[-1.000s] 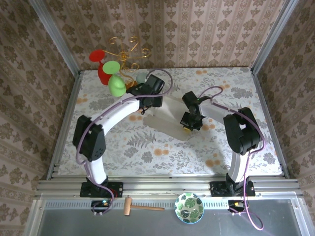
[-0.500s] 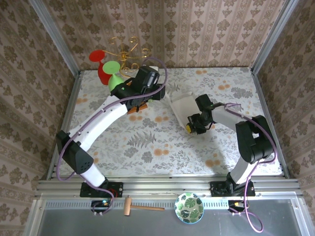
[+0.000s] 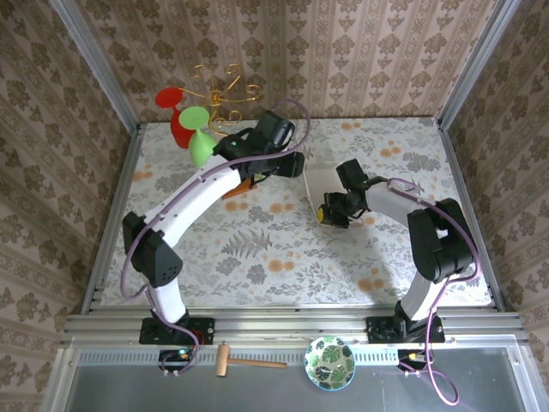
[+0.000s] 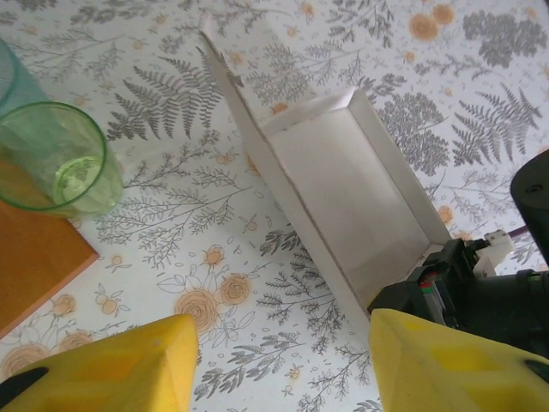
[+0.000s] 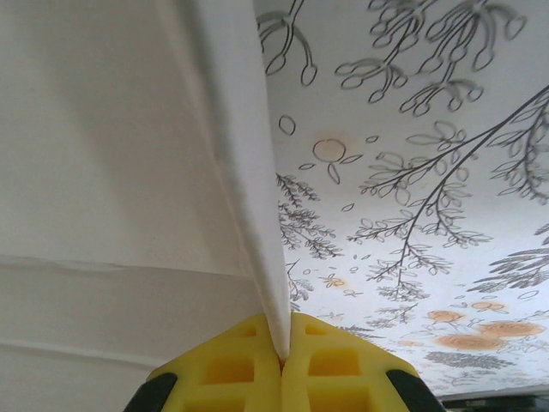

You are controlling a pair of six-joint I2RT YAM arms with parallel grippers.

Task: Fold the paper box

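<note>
The paper box (image 4: 343,184) is pale cream card with side walls partly raised, lying right of the table's middle (image 3: 319,182). My right gripper (image 5: 281,352) is shut on the thin edge of one of its walls (image 5: 249,172), at the box's near end (image 3: 329,211). My left gripper (image 4: 283,369) is open, its yellow fingers (image 4: 111,365) spread wide above bare tablecloth just short of the box's long side. In the top view the left gripper (image 3: 296,167) hovers at the box's left edge, touching nothing. The right gripper's black body (image 4: 480,292) shows at the box's corner.
A green cup (image 4: 56,159) and an orange board (image 4: 34,257) lie left of the box. A gold wire stand with red and green cups (image 3: 202,107) stands at the back left. A wooden hammer (image 3: 244,361) and a leaf-patterned bowl (image 3: 329,362) rest on the front rail.
The right gripper has turned the box, keeping its hold. The left arm has swung right, its gripper staying open.
</note>
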